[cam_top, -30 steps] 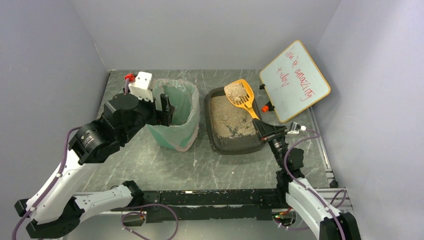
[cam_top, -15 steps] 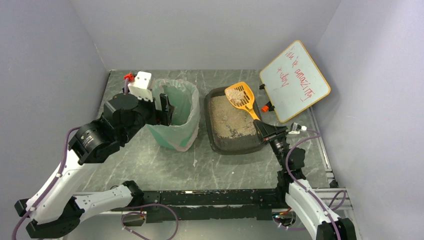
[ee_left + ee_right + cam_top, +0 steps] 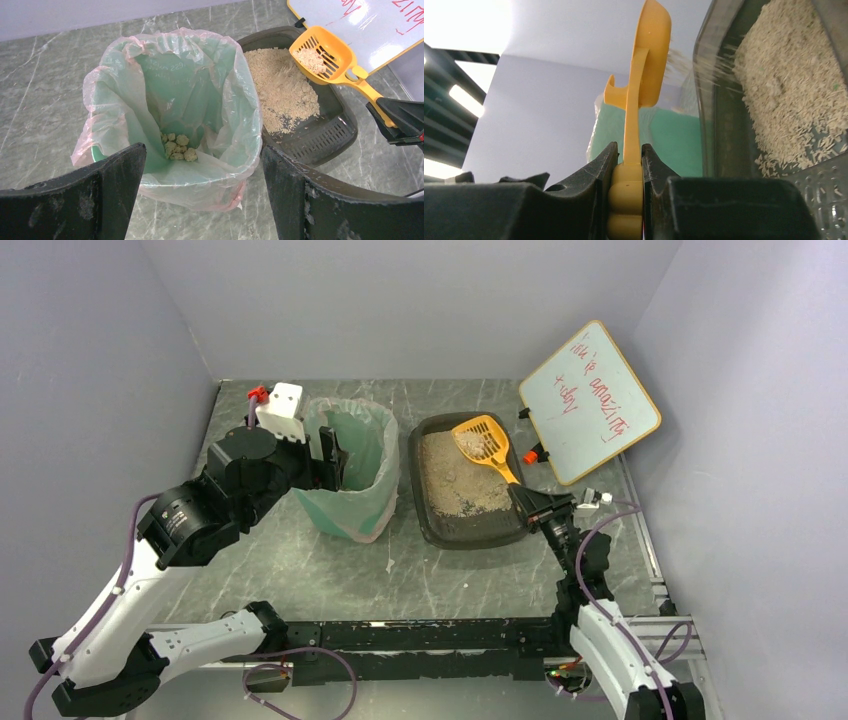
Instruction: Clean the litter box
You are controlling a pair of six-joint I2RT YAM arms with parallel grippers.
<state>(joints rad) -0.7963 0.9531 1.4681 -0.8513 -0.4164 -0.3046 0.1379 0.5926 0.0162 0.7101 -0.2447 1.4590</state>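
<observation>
Litter [image 3: 455,480] is held in one dark grey plastic litter box [image 3: 478,530] beside one bag-lined green bin [image 3: 352,515]. One orange slotted scoop [image 3: 483,440] is clamped by the right gripper [image 3: 626,155] over the box; the left gripper [image 3: 202,150] is spread wide. Red handwriting on one whiteboard [image 3: 590,400] cannot be read.

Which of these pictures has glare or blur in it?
Right wrist view: bright light washes the upper left corner white, and grains beside the orange scoop smear into streaks; left wrist view: even light, sharp litter box; top external view: soft, no hard shadows.
</observation>
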